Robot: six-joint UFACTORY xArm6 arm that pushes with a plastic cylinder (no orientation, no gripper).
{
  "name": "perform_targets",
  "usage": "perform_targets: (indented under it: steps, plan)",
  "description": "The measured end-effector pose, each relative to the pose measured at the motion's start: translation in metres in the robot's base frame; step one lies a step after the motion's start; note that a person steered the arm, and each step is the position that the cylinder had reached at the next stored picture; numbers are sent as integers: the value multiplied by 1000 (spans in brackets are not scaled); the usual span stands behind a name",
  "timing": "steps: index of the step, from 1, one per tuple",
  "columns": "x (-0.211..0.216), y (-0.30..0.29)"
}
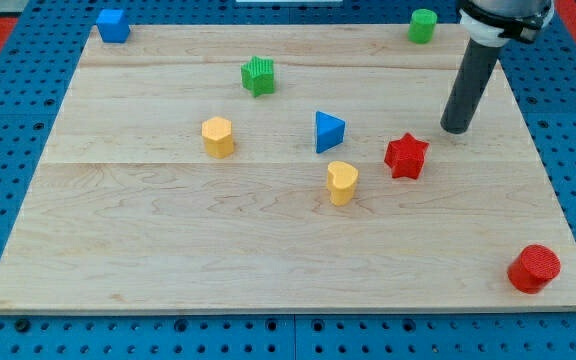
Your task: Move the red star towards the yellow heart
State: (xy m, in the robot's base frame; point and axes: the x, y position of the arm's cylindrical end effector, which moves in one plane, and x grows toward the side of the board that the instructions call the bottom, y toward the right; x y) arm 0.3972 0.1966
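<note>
The red star (406,156) lies right of the board's middle. The yellow heart (342,182) stands a short way to its lower left, with a small gap between them. My tip (455,129) rests on the board just up and to the right of the red star, apart from it. The dark rod rises from there toward the view's top right.
A blue triangle (328,131) sits above the heart. A yellow hexagon-like block (218,136) is left of centre, a green star (258,75) above it. A blue block (113,24) is at the top left corner, a green cylinder (423,25) top right, a red cylinder (534,268) bottom right.
</note>
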Motion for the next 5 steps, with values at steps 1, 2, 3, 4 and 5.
perform_targets:
  steps: [1, 2, 3, 4, 5]
  plan:
    - [17, 0]
    - [27, -2]
    - [27, -11]
    - [27, -24]
    - [28, -37]
